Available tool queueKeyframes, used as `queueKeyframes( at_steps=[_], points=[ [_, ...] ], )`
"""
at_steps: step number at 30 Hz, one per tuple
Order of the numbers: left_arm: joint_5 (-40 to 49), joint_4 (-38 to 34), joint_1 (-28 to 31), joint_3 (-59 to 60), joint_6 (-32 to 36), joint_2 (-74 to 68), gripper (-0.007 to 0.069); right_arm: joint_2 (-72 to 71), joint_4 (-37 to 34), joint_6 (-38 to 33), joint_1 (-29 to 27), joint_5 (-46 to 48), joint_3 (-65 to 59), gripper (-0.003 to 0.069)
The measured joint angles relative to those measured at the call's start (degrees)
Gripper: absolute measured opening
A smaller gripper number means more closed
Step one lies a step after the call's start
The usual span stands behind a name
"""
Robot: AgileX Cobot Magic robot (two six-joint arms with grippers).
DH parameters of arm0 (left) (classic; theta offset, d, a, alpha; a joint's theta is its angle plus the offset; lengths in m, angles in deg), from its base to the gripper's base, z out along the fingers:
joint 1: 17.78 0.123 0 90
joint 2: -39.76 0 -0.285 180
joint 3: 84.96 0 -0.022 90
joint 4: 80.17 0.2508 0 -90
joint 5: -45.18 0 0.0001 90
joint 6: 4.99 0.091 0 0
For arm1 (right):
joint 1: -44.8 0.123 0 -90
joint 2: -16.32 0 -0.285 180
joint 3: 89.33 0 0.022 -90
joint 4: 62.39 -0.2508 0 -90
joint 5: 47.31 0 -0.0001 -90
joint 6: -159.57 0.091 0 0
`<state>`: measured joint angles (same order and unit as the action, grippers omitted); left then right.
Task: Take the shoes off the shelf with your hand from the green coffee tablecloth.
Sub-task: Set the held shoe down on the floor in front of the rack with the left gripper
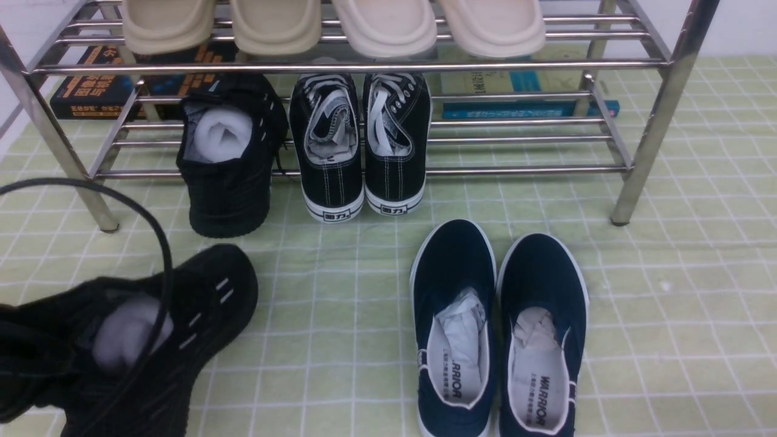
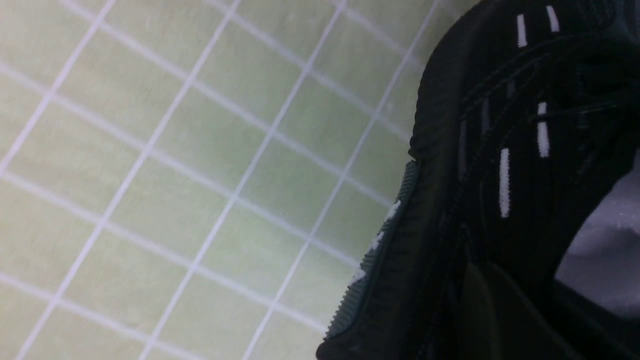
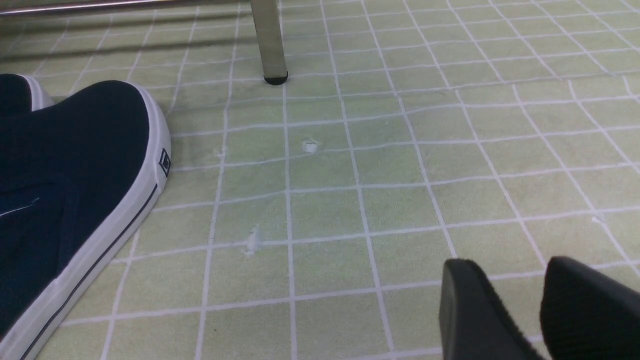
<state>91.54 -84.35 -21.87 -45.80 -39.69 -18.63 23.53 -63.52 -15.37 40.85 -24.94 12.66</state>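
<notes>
One black knit sneaker (image 1: pixel 164 340) with white stuffing lies low over the green checked tablecloth (image 1: pixel 340 291) at the front left. My left gripper (image 1: pixel 36 370) is at its heel end, shut on its collar. In the left wrist view one dark finger (image 2: pixel 480 305) presses against the sneaker's side (image 2: pixel 500 150). The other black knit sneaker (image 1: pixel 227 158) sits on the lower tier of the steel shelf (image 1: pixel 364 67), its heel hanging over the front rail. My right gripper (image 3: pixel 500 280) hovers open and empty just above the cloth (image 3: pixel 350 200), out of the front view.
Black canvas sneakers (image 1: pixel 364 145) stand on the lower tier beside the knit sneaker. Beige slippers (image 1: pixel 334 24) lie on the top tier. Navy WARRIOR slip-ons (image 1: pixel 498 328) lie on the cloth at front centre, one beside my right gripper (image 3: pixel 75 190). Books (image 1: pixel 97 85) lie behind the shelf.
</notes>
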Motion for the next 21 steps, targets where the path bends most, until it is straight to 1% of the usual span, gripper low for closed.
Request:
queueKeyframes(
  at_steps=[8, 13, 18, 21],
  points=[
    [-0.8, -0.43, 0.0, 0.0, -1.04, -1.03, 0.0027, 0.0, 0.0, 0.0, 0.0, 0.0, 0.0, 0.0237],
    [-1.92, -1.8, 0.0, 0.9, -1.09, -5.44, 0.0036, 0.0, 0.0, 0.0, 0.0, 0.0, 0.0, 0.0237],
    [-6.26, -1.8, 0.0, 0.96, -1.09, -9.01, 0.004, 0.0, 0.0, 0.0, 0.0, 0.0, 0.0, 0.0237],
    [-10.74, -2.56, 0.0, 0.96, -1.09, -11.05, 0.004, 0.0, 0.0, 0.0, 0.0, 0.0, 0.0, 0.0237]
  ],
)
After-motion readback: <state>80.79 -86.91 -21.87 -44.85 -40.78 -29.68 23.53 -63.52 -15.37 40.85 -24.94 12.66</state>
